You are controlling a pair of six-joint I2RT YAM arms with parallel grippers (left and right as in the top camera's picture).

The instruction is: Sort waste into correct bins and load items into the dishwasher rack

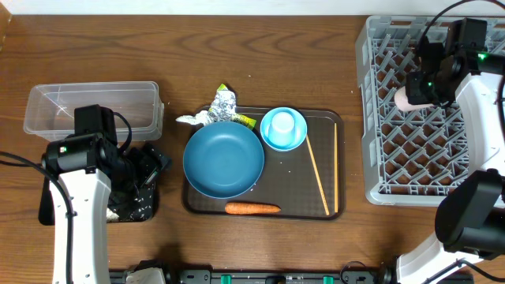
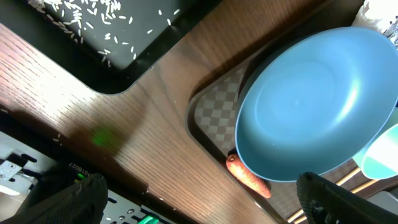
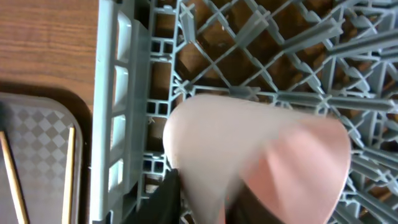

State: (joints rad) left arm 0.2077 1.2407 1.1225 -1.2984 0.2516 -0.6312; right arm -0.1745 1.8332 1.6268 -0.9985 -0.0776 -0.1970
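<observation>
Over the dishwasher rack [image 1: 371, 142], on the side nearest the serving tray: whitish-pink cup [image 1: 408, 99], close against the right gripper [image 1: 424, 85]. The jaws clasp it.

Beside the black tray [image 2: 124, 62], with rice grains [image 2: 81, 18] scattered in it: left gripper [image 2: 202, 199], jaws wide, holding nothing.

On the brown serving tray [image 1: 292, 189]: large blue bowl [image 1: 223, 159], carrot [image 1: 252, 209] just beside it, and two chopsticks [image 1: 317, 173] well to the bowl's other side.

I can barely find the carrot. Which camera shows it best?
Overhead: the carrot lies whole on the brown tray. Left wrist shows it partly hidden by the big blue bowl. Right wrist misses it.
</observation>
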